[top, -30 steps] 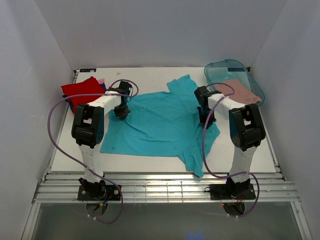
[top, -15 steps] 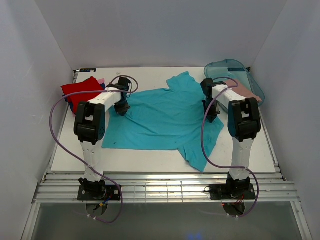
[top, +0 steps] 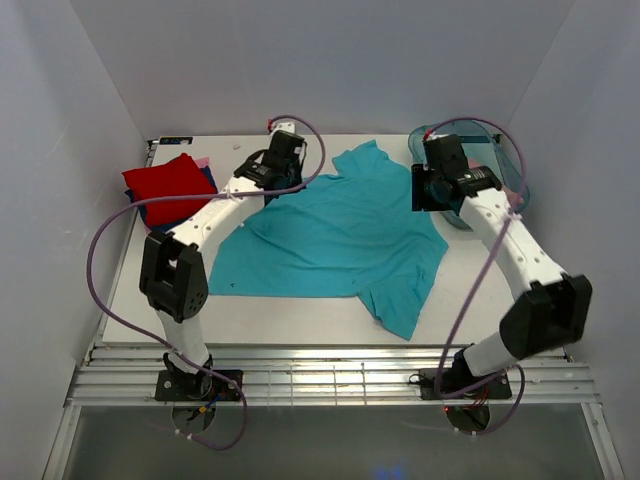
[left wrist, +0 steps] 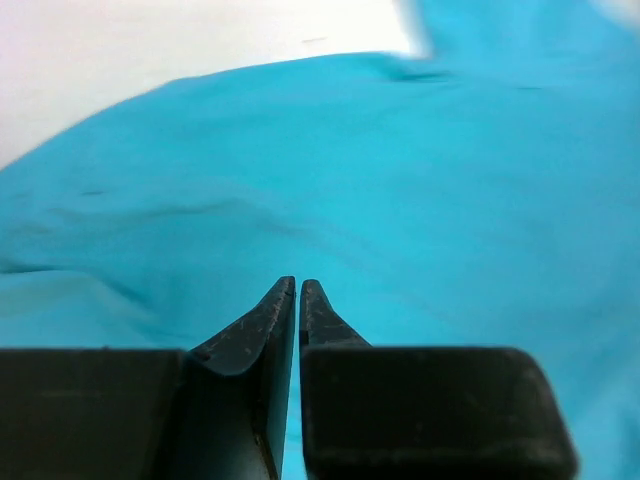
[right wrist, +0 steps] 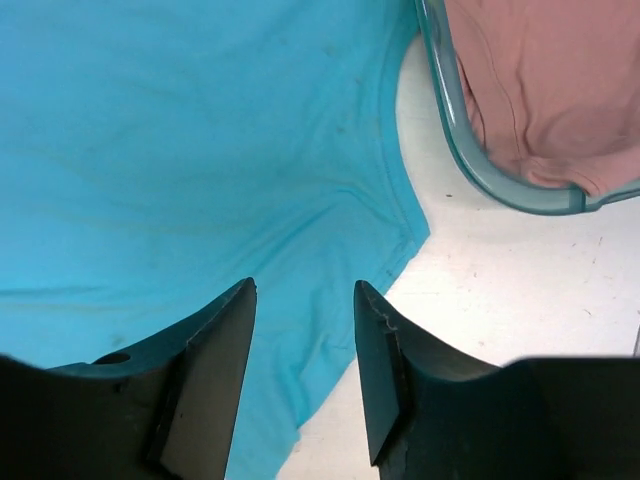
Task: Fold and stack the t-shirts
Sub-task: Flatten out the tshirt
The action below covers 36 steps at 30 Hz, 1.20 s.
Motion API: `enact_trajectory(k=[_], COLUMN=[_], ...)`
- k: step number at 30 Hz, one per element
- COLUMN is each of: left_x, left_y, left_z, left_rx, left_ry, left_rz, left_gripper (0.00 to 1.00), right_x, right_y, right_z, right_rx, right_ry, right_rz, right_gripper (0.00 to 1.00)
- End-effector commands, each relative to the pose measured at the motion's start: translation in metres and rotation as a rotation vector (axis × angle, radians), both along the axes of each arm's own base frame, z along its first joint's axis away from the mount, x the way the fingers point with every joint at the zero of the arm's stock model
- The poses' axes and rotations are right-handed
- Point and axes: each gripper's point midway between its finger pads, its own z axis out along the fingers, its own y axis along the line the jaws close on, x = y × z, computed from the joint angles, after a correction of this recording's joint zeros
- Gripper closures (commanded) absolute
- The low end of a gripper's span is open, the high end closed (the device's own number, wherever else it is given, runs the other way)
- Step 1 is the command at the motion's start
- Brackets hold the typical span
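1. Currently, one teal t-shirt (top: 340, 235) lies spread across the middle of the desk (top: 480, 290).
2. The left hand (left wrist: 298, 285) is over its far-left part, fingers almost pressed together, pinching nothing. The right hand (right wrist: 305, 290) is spread and empty at its right edge.
3. It would be best to smooth the wrinkles before folding.
4. Also visible: one red t-shirt (top: 165, 180) far left, and one dusty-pink t-shirt (right wrist: 530, 90) in one tub (right wrist: 450, 130).

teal shirt (top: 340, 235): soft matt cloth, creased | pink shirt (right wrist: 540, 80): matt cloth | tub (right wrist: 452, 130): translucent glossy plastic, smooth | table (right wrist: 520, 290): white, matt, faintly speckled | fingers (right wrist: 215, 370): black matt plastic, scuffed
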Motion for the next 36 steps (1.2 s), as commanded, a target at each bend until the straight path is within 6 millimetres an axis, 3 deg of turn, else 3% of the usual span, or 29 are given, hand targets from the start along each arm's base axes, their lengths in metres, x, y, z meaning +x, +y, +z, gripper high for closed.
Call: enact_trajectory(k=[1,3,4,6,7,11,14,20,24,36], left_x=[-0.031,-0.060,-0.074,-0.102,-0.115,-0.167,-0.192,-0.211,-0.219,-0.249], left_y=[-0.072,-0.106,-0.113,-0.138,-0.144,-0.189,-0.210,-0.239,-0.247,-0.247], left_z=[0.085,0.073,0.052,0.028,0.008,-0.027,-0.050,-0.066,-0.072,-0.098], left_rx=[-0.146,-0.231,-0.230,-0.273,-0.268,-0.251,-0.235,-0.247,-0.249,-0.215], left_ry=[-0.184,-0.121,-0.070,0.011,0.061,0.130,0.181,0.203,0.219,0.287], left_rz=[-0.134,-0.181,-0.190,-0.224,-0.237,-0.346,-0.392,-0.446,-0.457,-0.466], left_gripper=[0.81,0.81,0.82,0.85,0.88,0.89,0.91,0.94,0.95,0.98], right_x=[-0.042,-0.066,-0.082,-0.103,-0.117,-0.149,-0.164,-0.174,-0.179,-0.173], right_y=[0.008,0.013,0.015,0.020,0.017,0.020,0.020,0.013,0.007,0.003], right_z=[0.007,0.004,-0.011,-0.019,-0.035,-0.060,-0.073,-0.084,-0.092,-0.111], right_rx=[0.054,0.105,0.106,0.128,0.122,0.157,0.162,0.135,0.109,0.057], right_ry=[-0.001,0.028,0.074,0.101,0.143,0.210,0.240,0.267,0.289,0.316], right_rz=[0.000,-0.003,0.004,-0.007,-0.018,-0.038,-0.053,-0.084,-0.098,-0.107], right_gripper=[0.50,0.51,0.52,0.52,0.52,0.51,0.52,0.52,0.52,0.53])
